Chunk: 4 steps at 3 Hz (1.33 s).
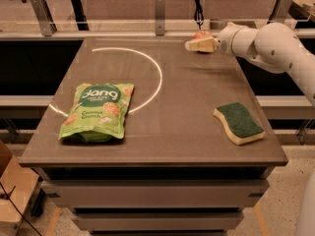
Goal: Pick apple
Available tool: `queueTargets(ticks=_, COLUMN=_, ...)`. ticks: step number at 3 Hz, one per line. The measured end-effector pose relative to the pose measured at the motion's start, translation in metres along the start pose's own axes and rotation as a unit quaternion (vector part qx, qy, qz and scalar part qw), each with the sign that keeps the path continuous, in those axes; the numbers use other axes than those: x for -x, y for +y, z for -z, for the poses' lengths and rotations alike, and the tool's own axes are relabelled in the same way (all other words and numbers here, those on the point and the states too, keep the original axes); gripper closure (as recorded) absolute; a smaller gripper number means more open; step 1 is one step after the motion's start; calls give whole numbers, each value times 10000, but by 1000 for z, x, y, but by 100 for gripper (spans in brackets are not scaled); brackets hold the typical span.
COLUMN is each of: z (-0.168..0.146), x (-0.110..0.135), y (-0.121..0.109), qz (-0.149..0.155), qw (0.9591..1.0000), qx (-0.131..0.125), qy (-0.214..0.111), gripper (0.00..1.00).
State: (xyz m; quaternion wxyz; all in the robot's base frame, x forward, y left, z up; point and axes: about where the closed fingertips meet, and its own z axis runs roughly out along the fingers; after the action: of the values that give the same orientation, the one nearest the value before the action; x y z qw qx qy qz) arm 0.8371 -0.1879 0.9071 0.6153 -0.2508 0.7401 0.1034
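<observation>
On my feed the gripper (193, 44) sits at the far edge of the table (162, 146), near its right rear corner. It reaches in from the right on the end of the white arm (268, 43). Its tan tip points left and lies roughly level, low over the tabletop. I cannot tell whether the pincer is wide, narrow or closed on something, because this side-on angle hides the gap.

The apple (202, 34) shows only as a small red-orange cap just above and behind the tan part of the gripper, right at the table's back edge. Its lower part is covered by the gripper. The two look pressed close together (whether the apple is actually gripped, I cannot say).

A green snack bag (97, 111) lies flat on the left half of the table, toward the front. It covers a stretch of the white arc (158, 77) that curves across the dark surface. A sponge (238, 123) with a green top and a yellow underside lies flat near the front right, well apart from both gripper and apple. Behind the table runs a metal rail with upright posts (159, 6).
</observation>
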Motion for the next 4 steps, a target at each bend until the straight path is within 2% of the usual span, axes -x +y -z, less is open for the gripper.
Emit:
queueTargets(ticks=3, z=-25, x=-12, y=-16, qz=-572, qw=9975, qx=-355, qy=-199, gripper=0)
queueTargets(ticks=4, z=-38, x=-18, y=-17, qz=-513, qw=9981, qx=-329, qy=-68, gripper=0)
